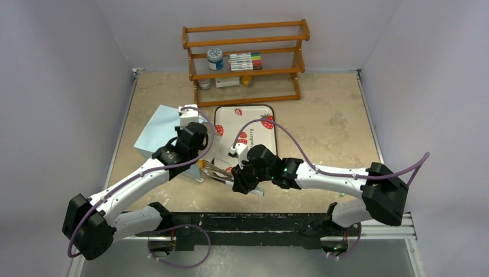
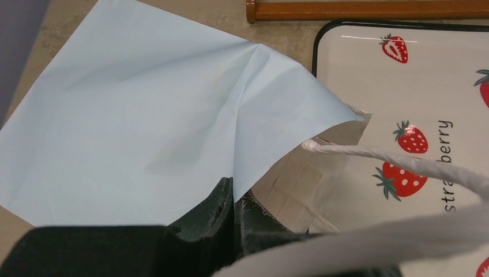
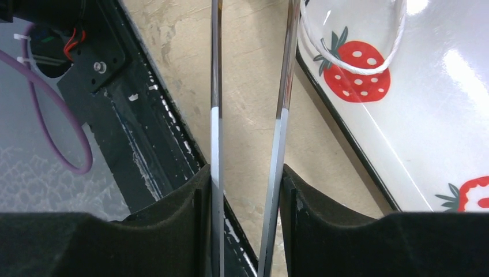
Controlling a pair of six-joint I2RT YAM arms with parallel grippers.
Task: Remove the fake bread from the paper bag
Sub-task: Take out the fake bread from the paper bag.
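Meanwhile, left gripper (image 2: pixel 234 202) pinched the paper bag (image 2: pixel 144 104); right gripper (image 3: pixel 245 179) squeezed metal tongs (image 3: pixel 215 86) beside the strawberry tray (image 3: pixel 415 133), cord handle (image 3: pixel 346 68) draped across.

The tan table (image 1: pixel 334 115) carries a paper bag (image 1: pixel 155 130), tray (image 1: pixel 252 113) and wooden rack (image 1: pixel 245 73).

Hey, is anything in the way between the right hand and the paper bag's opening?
Only a white cord handle of the paper bag, looping by its mouth beside the tongs that the right hand holds. The left hand pinches the rim. Some bread shows at the tongs' tips.
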